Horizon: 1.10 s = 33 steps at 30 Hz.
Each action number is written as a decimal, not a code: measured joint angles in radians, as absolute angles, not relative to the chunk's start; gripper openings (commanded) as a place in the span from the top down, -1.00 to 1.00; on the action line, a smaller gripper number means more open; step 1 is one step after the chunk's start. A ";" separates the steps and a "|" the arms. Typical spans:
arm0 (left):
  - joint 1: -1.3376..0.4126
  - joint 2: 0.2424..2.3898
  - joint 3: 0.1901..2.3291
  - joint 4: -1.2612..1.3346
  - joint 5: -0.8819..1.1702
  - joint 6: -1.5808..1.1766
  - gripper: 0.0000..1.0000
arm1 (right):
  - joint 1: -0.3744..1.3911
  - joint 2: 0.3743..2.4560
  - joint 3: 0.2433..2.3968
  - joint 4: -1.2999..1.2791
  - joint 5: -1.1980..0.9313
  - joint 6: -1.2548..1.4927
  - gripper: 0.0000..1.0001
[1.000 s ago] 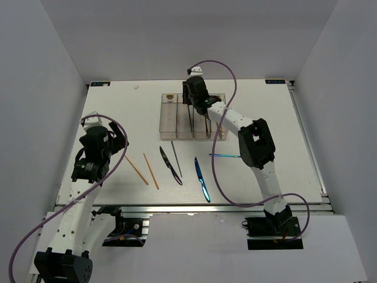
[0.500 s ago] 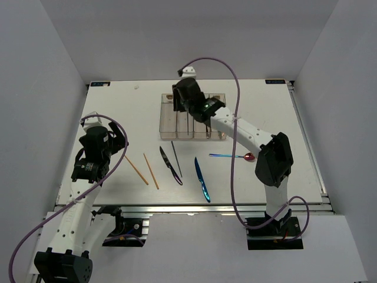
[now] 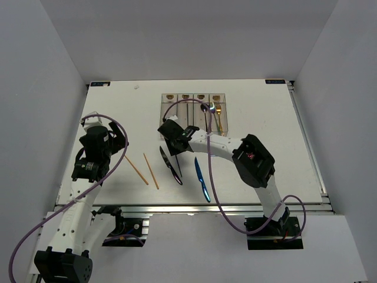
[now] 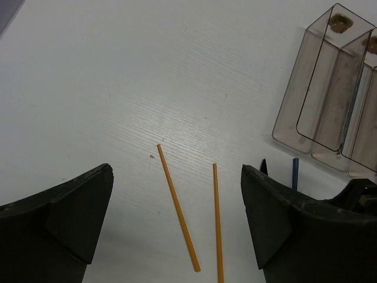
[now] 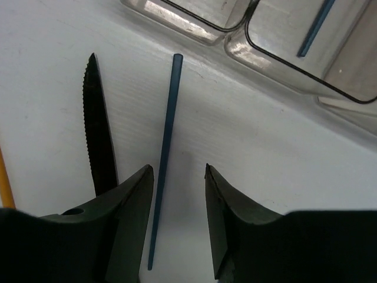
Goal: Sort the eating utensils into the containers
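Straddling the thin dark stick (image 5: 165, 154), right gripper (image 5: 178, 175) spread, black knife (image 5: 100, 137) just beside.

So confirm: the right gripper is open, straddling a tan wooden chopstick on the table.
Wrong utensil. The right gripper is open, straddling the thin dark blue stick beside the black serrated knife on the table; the right wrist view shows it.

A white table (image 3: 294, 147) filled mid-frame, grey walls (image 3: 194, 35) enclosing it; a metal rail (image 3: 171, 207) ran along its lower edge.
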State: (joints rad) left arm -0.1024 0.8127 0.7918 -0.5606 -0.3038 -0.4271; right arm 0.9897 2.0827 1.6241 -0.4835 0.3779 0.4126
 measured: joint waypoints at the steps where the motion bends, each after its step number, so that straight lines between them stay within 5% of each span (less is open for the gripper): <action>1: -0.102 0.813 0.792 -0.561 -0.304 -0.427 -0.96 | 0.989 2.102 1.639 -0.487 0.377 0.412 0.08; 13: -0.102 0.808 0.792 -0.561 -0.303 -0.427 -0.96 | 0.975 2.273 1.802 -0.508 0.365 0.402 0.27; 17: -0.102 0.805 0.792 -0.560 -0.303 -0.427 -0.96 | 0.962 2.273 1.802 -0.509 0.361 0.402 0.65; 26: -0.103 0.801 0.792 -0.560 -0.303 -0.427 -0.96 | 0.944 2.263 1.780 -0.506 0.337 0.438 0.98; 33: -0.105 0.792 0.792 -0.560 -0.303 -0.427 -0.96 | 0.941 2.198 1.684 -0.490 0.293 0.444 1.00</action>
State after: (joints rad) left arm -0.1051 0.7918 0.7918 -0.5602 -0.3035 -0.4267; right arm 0.9409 2.1979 1.6840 -0.4896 0.2928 0.4438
